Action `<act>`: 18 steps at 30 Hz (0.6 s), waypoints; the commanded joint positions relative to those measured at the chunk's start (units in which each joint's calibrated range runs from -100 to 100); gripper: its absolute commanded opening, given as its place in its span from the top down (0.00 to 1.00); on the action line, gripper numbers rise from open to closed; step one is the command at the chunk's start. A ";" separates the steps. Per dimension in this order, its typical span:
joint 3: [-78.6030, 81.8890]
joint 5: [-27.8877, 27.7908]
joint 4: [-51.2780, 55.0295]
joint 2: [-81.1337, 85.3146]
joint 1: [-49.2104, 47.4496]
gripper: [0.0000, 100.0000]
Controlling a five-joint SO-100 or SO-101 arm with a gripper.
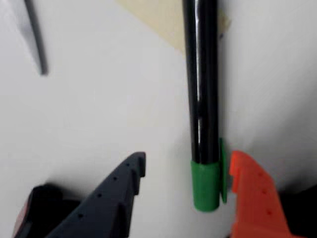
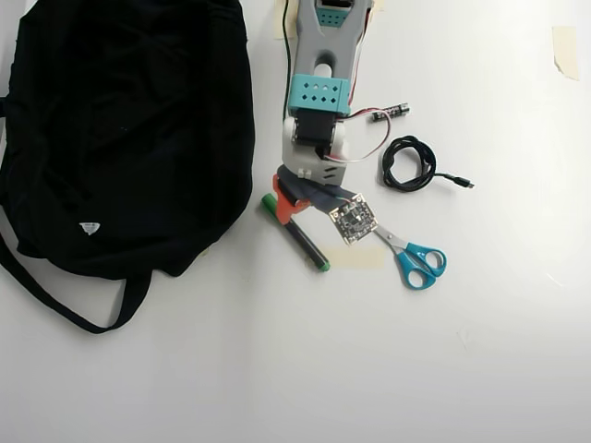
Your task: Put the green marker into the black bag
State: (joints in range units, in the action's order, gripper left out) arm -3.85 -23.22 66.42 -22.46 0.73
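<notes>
The green marker has a glossy black barrel and a green cap. In the overhead view the marker lies slanted on the white table, just right of the black bag. My gripper is open and straddles the cap end: the dark finger stands well to its left, and the orange finger is right beside the cap's clip. From above, the gripper covers part of the marker near its upper left end. The bag lies flat with its strap trailing towards the front.
Blue-handled scissors lie right of the marker; a blade shows in the wrist view. A coiled black cable and a small dark stick lie behind the scissors. Beige tape sits by the marker's lower end.
</notes>
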 commanded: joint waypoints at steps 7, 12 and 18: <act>-11.60 0.57 -0.45 -6.92 -0.06 0.77; -11.69 1.36 -0.45 -8.50 0.16 0.77; -10.52 1.30 -0.45 -8.83 0.39 0.77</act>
State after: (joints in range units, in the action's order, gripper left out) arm -13.05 -22.05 66.42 -31.67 0.81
